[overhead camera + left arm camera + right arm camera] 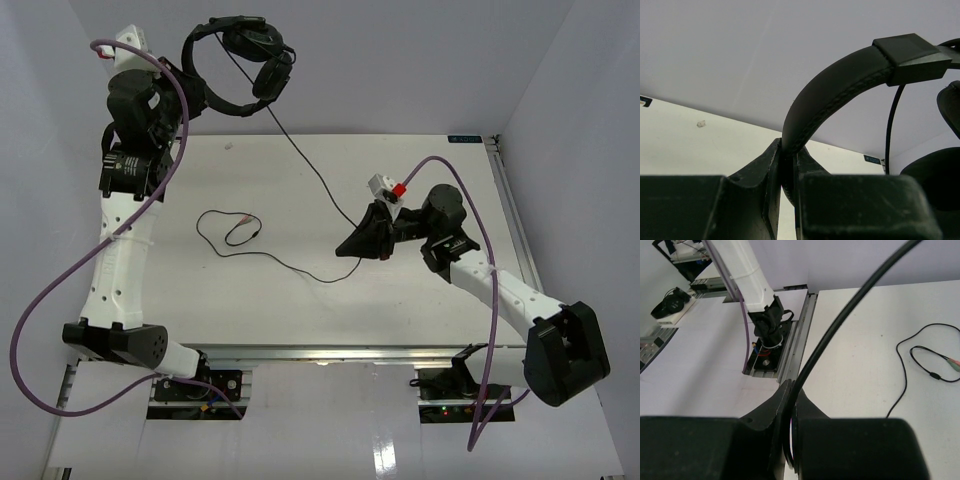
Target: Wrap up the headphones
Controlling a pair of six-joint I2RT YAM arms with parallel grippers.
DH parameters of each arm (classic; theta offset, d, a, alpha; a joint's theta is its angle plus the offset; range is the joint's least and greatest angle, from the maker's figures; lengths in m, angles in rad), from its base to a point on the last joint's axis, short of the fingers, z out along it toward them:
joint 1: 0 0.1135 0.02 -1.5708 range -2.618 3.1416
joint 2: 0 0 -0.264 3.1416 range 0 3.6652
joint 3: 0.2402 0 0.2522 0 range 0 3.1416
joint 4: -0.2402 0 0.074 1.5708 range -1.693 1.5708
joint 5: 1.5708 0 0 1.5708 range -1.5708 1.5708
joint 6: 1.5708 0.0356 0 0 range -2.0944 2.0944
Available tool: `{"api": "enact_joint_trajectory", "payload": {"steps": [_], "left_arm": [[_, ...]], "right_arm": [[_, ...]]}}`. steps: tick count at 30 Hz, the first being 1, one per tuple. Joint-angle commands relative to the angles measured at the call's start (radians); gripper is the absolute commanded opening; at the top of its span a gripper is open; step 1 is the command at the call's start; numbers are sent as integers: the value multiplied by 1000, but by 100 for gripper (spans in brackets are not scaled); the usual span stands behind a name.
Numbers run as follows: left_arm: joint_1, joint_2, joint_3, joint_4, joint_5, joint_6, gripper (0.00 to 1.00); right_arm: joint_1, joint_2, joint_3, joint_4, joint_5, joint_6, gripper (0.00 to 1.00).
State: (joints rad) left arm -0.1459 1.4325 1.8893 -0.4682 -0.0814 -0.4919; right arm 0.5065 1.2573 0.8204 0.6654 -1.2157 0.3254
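The headphones [245,60] hang in the air above the table's far edge. My left gripper [188,88] is shut on their padded headband [840,80], which rises in an arc from between the jaws [789,150]. Both earcups [272,75] dangle to the right of that grip. The thin black cable [300,155] runs down from them to my right gripper [345,248], which is shut on it high over the table's middle. In the right wrist view the cable [850,305] comes up out of the shut gripper [794,390]. The rest of the cable [215,235] lies looped on the table, ending in a plug [952,362].
The white table [420,180] has a metal rail [505,200] along its right side and another along its near edge [797,340]. Purple robot cables [60,280] loop off both arms. The left arm's base [765,325] stands at the near edge.
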Motion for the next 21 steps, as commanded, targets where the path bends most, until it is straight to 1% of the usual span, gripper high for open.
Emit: {"api": "enact_joint_trajectory", "payload": {"steps": [1,2,3,4,5,8,9,12,14,16,17,19,21], "left_arm": [[7,6,-10,36,-50,30,0],[6,8,-19,39,-54,35,0],[6,13,-33,44,-59,41,0],[6,18,-42,46,-63,46,0],[6,25,-49,48,-66,50,0],[8,55,-55,58,-67,57,0],[7,69,-55,58,-66,58,0],[6,109,-59,59,-56,62,0],[6,119,-84,57,-57,74,0],[8,123,-128,59,-60,100,0],[8,123,-167,59,-59,119,0],[7,126,-225,59,-50,143,0],[-1,133,-294,62,-40,165,0]], "right_arm": [[36,-40,12,-35,-55,-44,8],[44,-42,18,-43,-59,-50,8],[50,-41,41,-86,-59,-86,8],[70,-34,75,-163,-50,-148,8],[95,-25,117,-259,-35,-224,8],[176,13,260,-669,88,-546,8],[206,26,296,-741,132,-600,8],[272,55,386,-886,244,-674,8],[306,64,445,-950,369,-760,8],[345,65,505,-1075,529,-862,8],[354,66,542,-1106,637,-916,8],[392,71,596,-1166,796,-995,8],[430,80,635,-1208,1002,-1087,8]]}}
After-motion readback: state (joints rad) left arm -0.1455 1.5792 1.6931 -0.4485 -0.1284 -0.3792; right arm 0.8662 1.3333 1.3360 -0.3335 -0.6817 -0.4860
